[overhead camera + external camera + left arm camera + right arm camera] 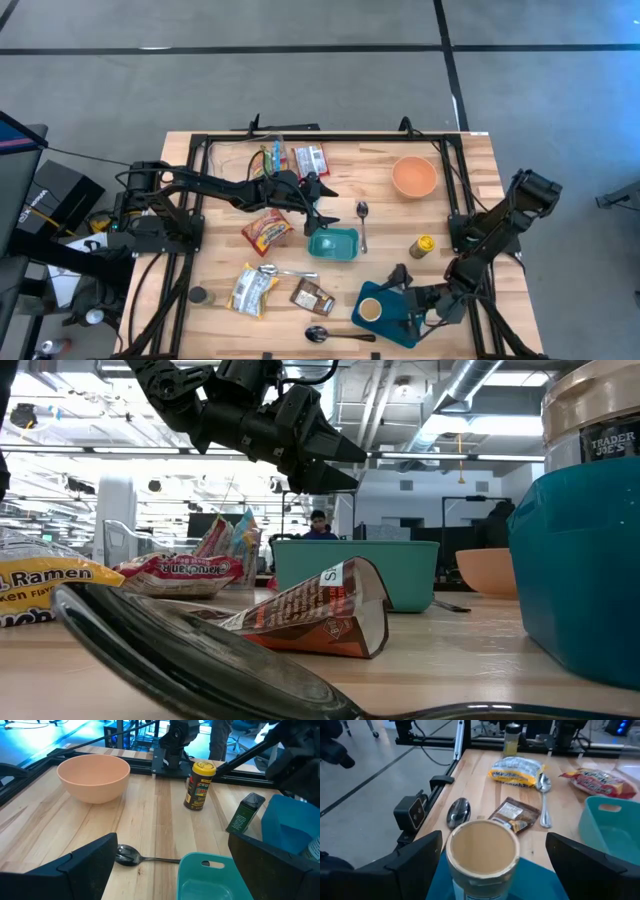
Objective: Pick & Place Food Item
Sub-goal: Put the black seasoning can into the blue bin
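A jar with a tan lid (482, 851) stands upright in a blue tub (385, 318) at the table's near right. My right gripper (490, 865) is open just above and behind it, one finger on either side, with no touch showing. My left gripper (321, 205) hangs open over mid-table, above the far edge of a small teal bin (333, 243), with nothing between its fingers. Food packets lie flat on the wood: a red one (267, 230), a yellow ramen pack (252, 288), a brown one (312, 296) and two at the far edge (290, 158).
An orange bowl (414, 177) sits at the far right and a yellow-lidded spice jar (423, 246) right of the teal bin. Spoons lie by the bin (362, 225), beside the ramen (278, 270) and at the near edge (320, 334). A small jar (200, 296) stands near left.
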{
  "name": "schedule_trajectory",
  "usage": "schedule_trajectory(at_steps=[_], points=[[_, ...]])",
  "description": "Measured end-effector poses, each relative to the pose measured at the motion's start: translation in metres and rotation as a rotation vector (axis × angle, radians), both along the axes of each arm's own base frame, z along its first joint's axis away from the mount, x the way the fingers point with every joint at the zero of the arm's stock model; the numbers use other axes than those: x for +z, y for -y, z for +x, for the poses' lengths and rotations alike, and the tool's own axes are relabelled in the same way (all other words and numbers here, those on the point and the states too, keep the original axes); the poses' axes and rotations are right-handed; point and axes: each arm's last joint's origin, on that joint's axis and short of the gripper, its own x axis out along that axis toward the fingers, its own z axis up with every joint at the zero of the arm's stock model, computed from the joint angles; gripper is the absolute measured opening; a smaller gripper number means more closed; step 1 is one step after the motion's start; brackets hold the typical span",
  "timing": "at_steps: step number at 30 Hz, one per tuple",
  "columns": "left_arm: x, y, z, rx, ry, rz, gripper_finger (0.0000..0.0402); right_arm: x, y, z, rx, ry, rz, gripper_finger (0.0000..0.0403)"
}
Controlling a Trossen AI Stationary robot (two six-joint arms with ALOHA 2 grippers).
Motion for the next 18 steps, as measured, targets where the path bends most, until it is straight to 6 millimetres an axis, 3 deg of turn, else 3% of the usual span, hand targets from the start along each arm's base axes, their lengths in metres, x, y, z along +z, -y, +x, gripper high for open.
schedule_trajectory(at_steps=[18], points=[[0.0, 0.0, 0.0, 0.0, 0.0, 0.0, 0.0374, 0.032, 0.015, -0.023, -0.04, -0.01, 0.048, 0.035]])
